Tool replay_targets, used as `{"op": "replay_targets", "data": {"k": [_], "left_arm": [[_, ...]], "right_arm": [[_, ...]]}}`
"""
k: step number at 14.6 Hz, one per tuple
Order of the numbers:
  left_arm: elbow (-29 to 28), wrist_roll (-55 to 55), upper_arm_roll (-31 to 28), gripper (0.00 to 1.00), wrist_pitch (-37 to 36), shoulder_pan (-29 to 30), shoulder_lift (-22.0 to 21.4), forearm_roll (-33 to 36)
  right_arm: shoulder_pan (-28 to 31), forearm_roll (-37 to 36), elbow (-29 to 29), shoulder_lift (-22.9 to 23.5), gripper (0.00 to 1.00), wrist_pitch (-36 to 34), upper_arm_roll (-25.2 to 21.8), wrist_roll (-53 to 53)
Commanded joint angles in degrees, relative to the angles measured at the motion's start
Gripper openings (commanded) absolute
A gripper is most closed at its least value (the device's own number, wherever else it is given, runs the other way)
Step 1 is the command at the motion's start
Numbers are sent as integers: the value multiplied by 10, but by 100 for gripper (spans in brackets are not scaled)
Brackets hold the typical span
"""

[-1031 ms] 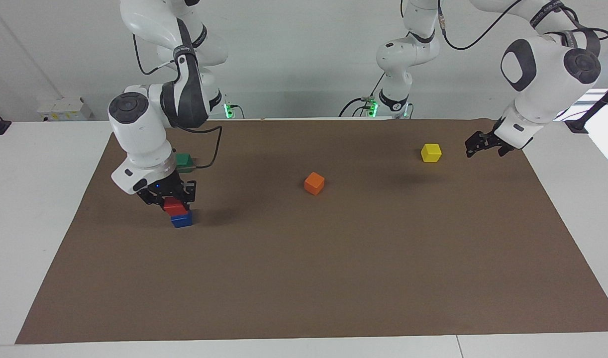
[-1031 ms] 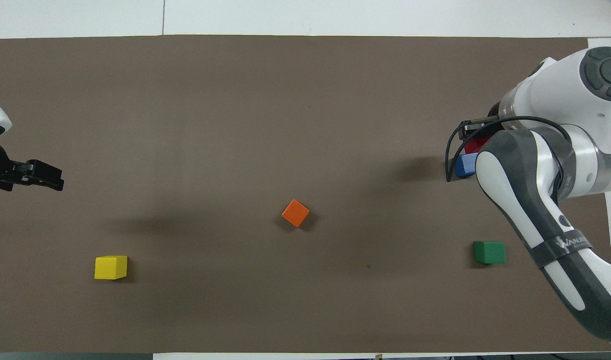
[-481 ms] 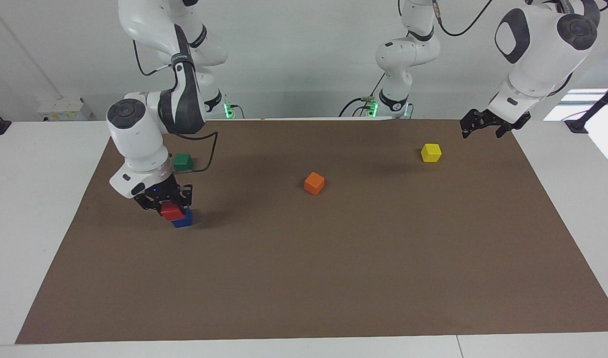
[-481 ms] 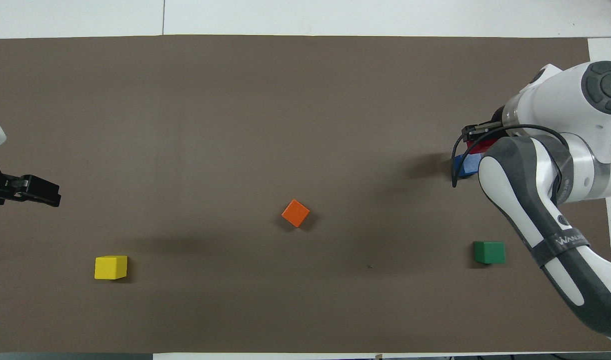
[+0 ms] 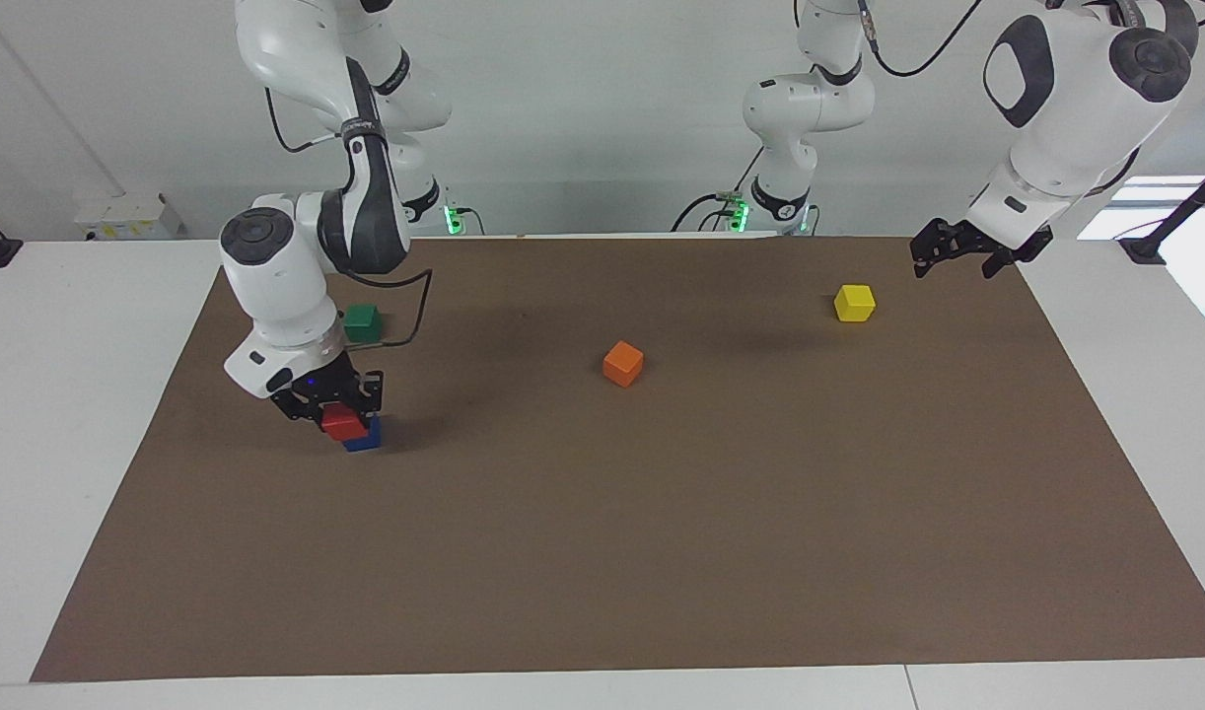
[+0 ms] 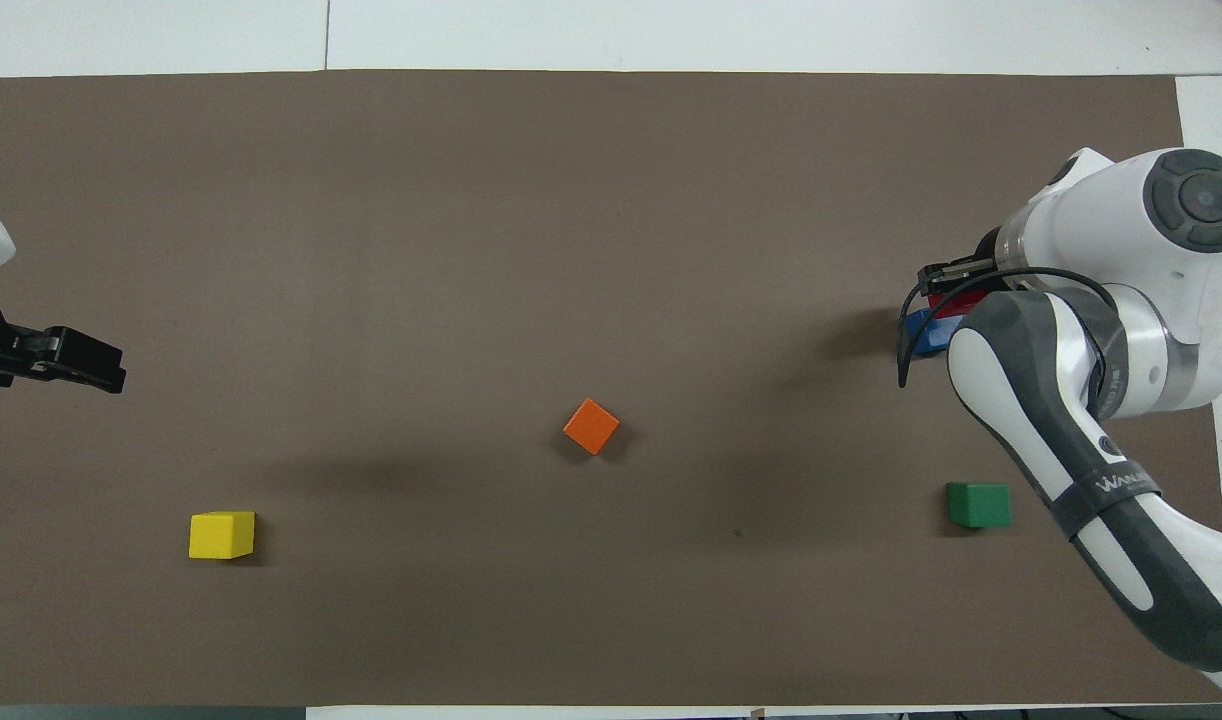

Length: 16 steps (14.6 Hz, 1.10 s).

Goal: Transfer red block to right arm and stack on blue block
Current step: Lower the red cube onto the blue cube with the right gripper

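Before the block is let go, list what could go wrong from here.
1. The red block, held by the right tool, looks shifted off the blue block, toward the right arm's end; released so, it may tip off.
2. Pressing down might push the blue block aside.

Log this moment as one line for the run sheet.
stage: stacking | right tool: shut on red block, over blue block | left tool: open, empty, waiting up at its own end | release: not yet
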State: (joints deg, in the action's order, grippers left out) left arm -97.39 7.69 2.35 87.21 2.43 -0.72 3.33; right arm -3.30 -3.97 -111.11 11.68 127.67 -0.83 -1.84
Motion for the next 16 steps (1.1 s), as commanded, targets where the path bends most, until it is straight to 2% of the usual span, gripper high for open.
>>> {"op": "replay_targets", "data": {"k": [1, 5, 16], "left_arm": [[55, 3, -22, 100, -19, -14, 38, 8], [51, 1, -46, 100, -47, -56, 28, 9], [51, 0, -45, 100, -19, -56, 22, 8]], "right_arm": [[11, -12, -39, -18, 0, 35, 4, -5], [14, -12, -67, -26, 0, 36, 4, -6], [28, -12, -83, -32, 0, 38, 4, -31]]}}
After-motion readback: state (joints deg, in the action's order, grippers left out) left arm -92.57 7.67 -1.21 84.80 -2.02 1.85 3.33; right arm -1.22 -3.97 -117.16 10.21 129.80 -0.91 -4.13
